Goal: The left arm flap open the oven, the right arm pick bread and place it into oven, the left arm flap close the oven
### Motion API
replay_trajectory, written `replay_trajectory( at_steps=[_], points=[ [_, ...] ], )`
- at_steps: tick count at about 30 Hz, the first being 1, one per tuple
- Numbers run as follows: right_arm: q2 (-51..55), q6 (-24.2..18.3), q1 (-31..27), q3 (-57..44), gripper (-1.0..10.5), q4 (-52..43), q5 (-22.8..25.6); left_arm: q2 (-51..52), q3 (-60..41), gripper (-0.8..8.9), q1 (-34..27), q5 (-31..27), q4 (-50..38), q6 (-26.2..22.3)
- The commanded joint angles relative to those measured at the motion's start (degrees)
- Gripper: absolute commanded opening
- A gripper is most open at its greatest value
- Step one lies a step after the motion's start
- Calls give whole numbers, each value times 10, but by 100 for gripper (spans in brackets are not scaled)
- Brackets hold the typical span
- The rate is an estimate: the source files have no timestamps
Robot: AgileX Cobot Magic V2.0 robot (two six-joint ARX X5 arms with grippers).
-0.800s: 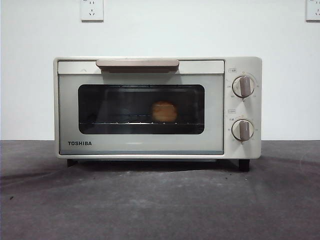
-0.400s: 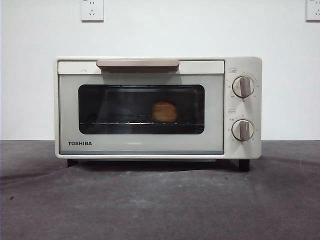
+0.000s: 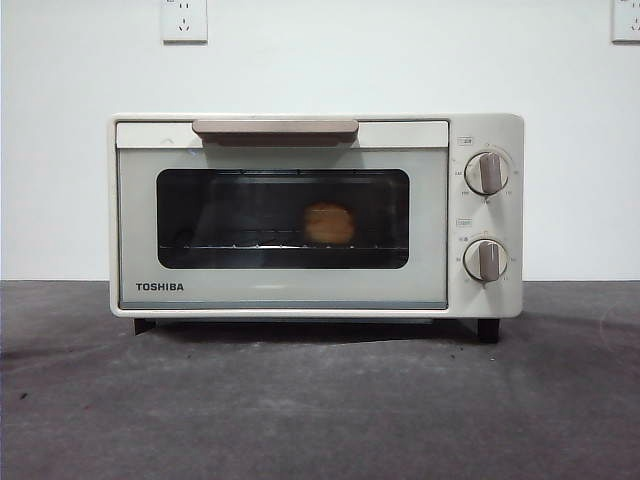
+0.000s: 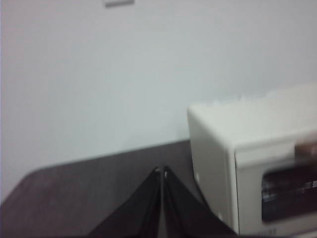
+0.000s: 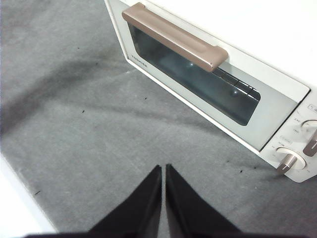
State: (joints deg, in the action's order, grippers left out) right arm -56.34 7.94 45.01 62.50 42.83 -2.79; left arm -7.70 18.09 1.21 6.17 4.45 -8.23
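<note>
The oven (image 3: 315, 215) stands on the grey table (image 3: 320, 410) with its door shut and the handle (image 3: 275, 129) along the door's top edge. The bread (image 3: 329, 223) sits inside the oven on the wire rack (image 3: 280, 245), right of the window's centre. The left gripper (image 4: 161, 171) is off to one side of the oven, jaws pressed together, holding nothing. The right gripper (image 5: 163, 168) is above the table in front of the oven door, jaws likewise closed and empty.
</note>
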Motion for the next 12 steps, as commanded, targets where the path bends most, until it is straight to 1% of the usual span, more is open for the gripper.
replay_trajectory(
  at_steps=[1,6,12],
  points=[
    [-5,6,6,10,8,-6,2,23,-38,19,-6,-2,-6,0],
    [-5,6,6,10,8,-6,2,62,-98,19,-19,-2,3,2],
    [-5,6,6,10,8,-6,2,75,-135,19,-28,-2,21,2]
  ],
)
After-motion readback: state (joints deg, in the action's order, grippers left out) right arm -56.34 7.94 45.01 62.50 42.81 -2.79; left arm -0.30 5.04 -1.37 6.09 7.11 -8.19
